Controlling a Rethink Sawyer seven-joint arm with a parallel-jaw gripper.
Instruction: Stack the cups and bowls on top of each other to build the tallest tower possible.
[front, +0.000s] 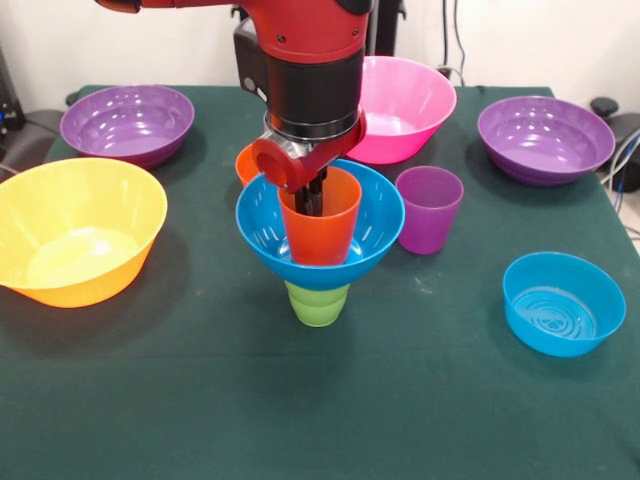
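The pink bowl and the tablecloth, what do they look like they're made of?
Pink bowl: likely plastic, glossy; it shows bright highlights, a thin rim and light glowing through its wall. Tablecloth: seemingly a dark green woven or felt-like fabric, matte; no reflections, soft shadows and a faint texture, though the exact cloth is unclear.

Green cup (318, 303) under a blue bowl (372, 222), with an orange cup (322, 232) in it — another orange piece (245, 160) shows behind. Purple cup (429, 209) translucent. Two purple bowls (127, 123) (545, 138), one pink bowl (410, 105), one yellow-orange bowl (75, 229), one small blue bowl (563, 303). Tablecloth (200, 400) dark green; arm (310, 50) red and black.
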